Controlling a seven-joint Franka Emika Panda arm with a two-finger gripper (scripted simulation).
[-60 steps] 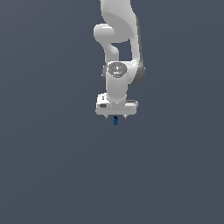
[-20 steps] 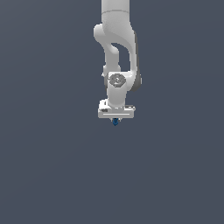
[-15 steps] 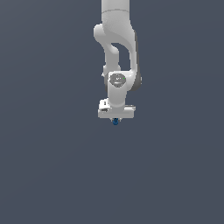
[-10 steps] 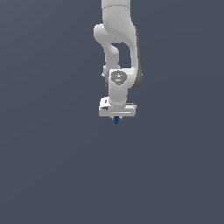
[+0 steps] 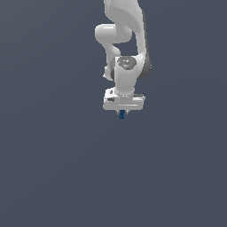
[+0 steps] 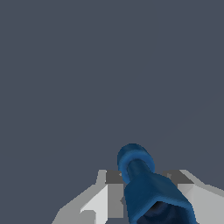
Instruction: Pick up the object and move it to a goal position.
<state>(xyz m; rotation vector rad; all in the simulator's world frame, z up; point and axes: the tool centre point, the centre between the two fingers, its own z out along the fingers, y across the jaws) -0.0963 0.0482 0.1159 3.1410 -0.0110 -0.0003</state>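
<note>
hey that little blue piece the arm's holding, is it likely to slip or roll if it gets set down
The blue object looks rigid: it keeps its shape between the fingers. Its far end looks rounded and knob-like, so it may well roll if laid on its side. The surface renders smooth, and only a small part shows below the gripper in the exterior view, so some slipping in the grip seems possible.

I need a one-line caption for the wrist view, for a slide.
Wrist view: claw shut on the blue object over a plain grey background.
</note>
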